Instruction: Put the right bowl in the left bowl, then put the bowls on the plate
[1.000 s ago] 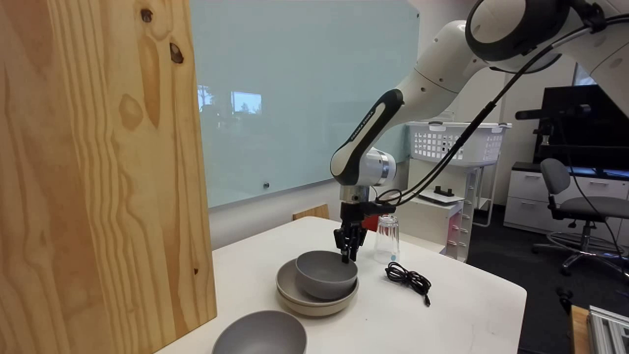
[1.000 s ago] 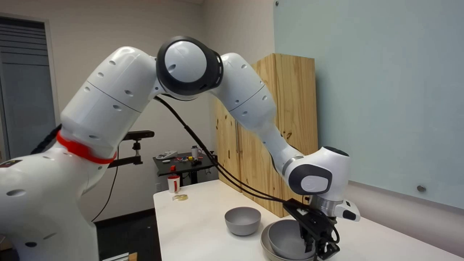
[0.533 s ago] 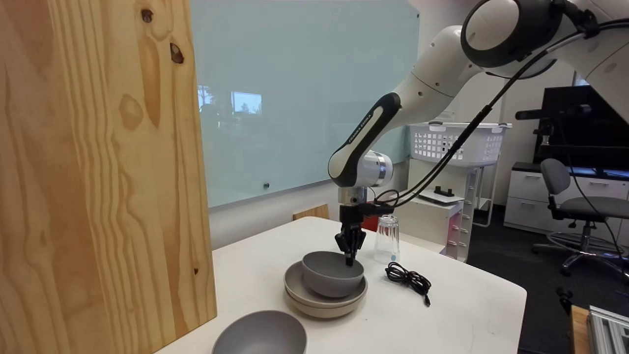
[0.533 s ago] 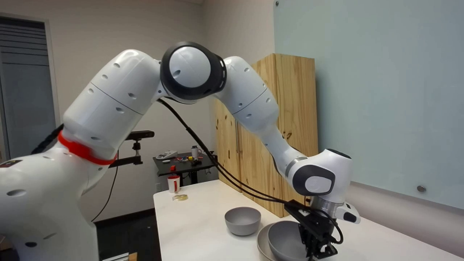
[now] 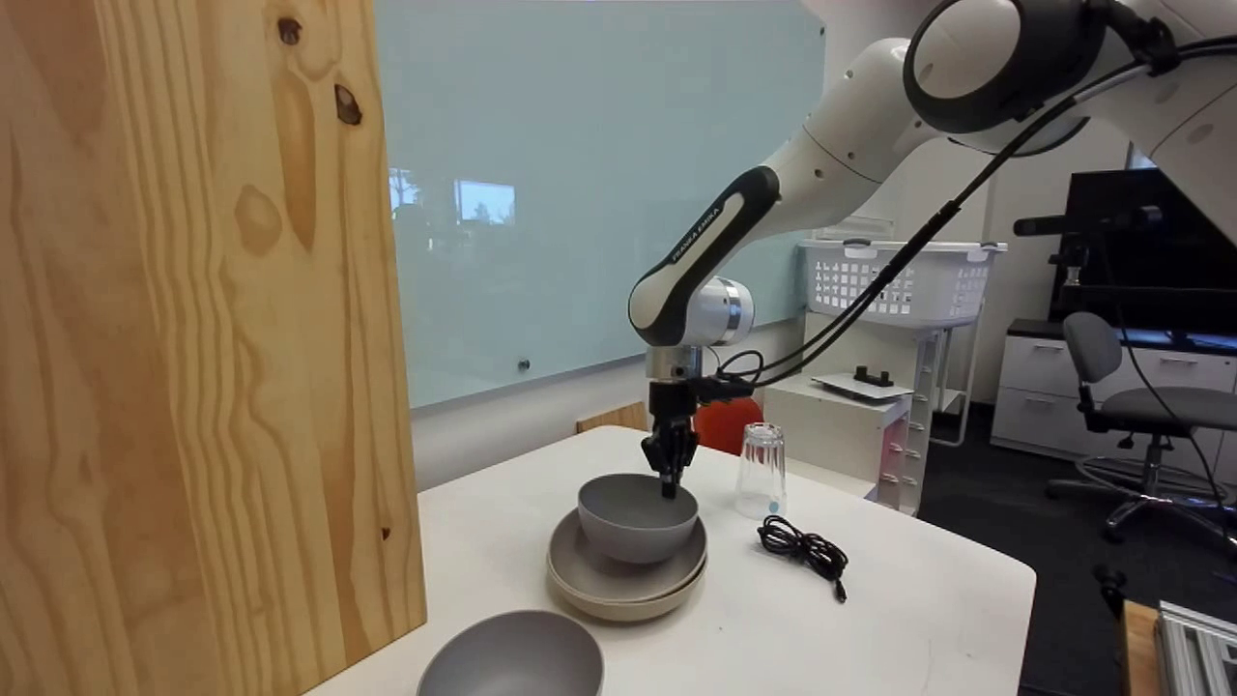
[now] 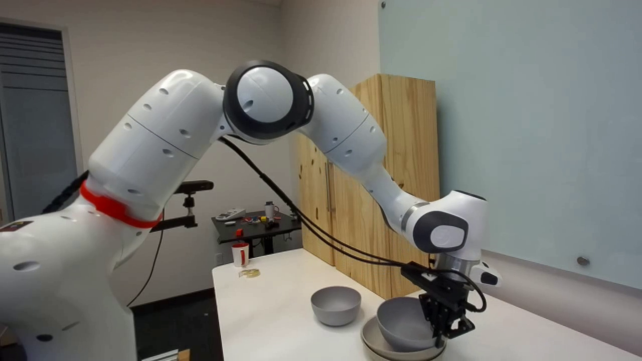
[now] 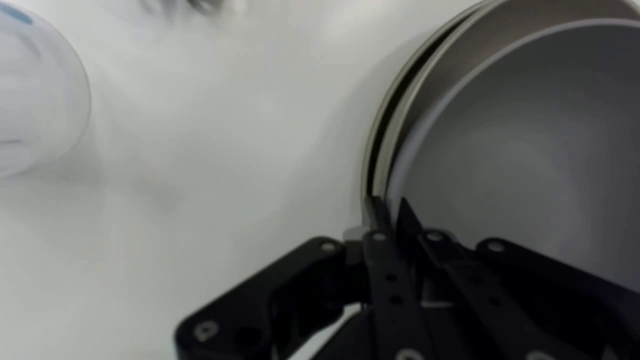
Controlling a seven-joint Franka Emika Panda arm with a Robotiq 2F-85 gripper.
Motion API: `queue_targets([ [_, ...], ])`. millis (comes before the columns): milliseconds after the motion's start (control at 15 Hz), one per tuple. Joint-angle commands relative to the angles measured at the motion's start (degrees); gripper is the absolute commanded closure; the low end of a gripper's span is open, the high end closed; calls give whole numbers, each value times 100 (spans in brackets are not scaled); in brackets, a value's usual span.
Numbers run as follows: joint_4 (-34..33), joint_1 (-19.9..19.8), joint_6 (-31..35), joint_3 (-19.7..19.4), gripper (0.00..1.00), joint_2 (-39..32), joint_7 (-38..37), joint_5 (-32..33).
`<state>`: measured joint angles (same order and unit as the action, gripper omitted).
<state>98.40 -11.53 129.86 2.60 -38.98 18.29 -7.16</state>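
One loose bowl: nearest in an exterior view, upright on the bench, by itself, most likely waiting to receive its twin.
Plate: tan, just beyond, resting on the bench, with two rims showing close together.
Held bowl: above the plate, raised a little since half a second ago, so nesting looks begun but is not done; whether its base is wholly clear cannot be told.
Tool: almost fully closed, clenched on the back of the held bowl's rim, one side inside the bowl, the other outside.
Glass: farther off, apart from the tool.
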Motion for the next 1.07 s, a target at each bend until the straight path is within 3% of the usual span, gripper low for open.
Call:
queue_targets([
  [0,-491,100,-337,-58,98,-178,-26,134],
  [267,-560,138,-386,-96,98,-202,-34,244],
  [333,-547,148,-353,-112,68,-209,-41,271],
  [400,-550,136,-349,-107,68,-221,-58,248],
  [467,-529,96,-320,-93,60,-207,-53,186],
  [533,-556,81,-342,-81,90,-223,3,188],
  [600,-556,94,-316,-110,90,-224,-17,221],
  [733,-549,70,-314,-105,100,-221,19,201],
  [933,-542,70,-319,-122,100,-230,-5,206],
  [1000,-536,59,-322,-110,74,-230,23,194],
])
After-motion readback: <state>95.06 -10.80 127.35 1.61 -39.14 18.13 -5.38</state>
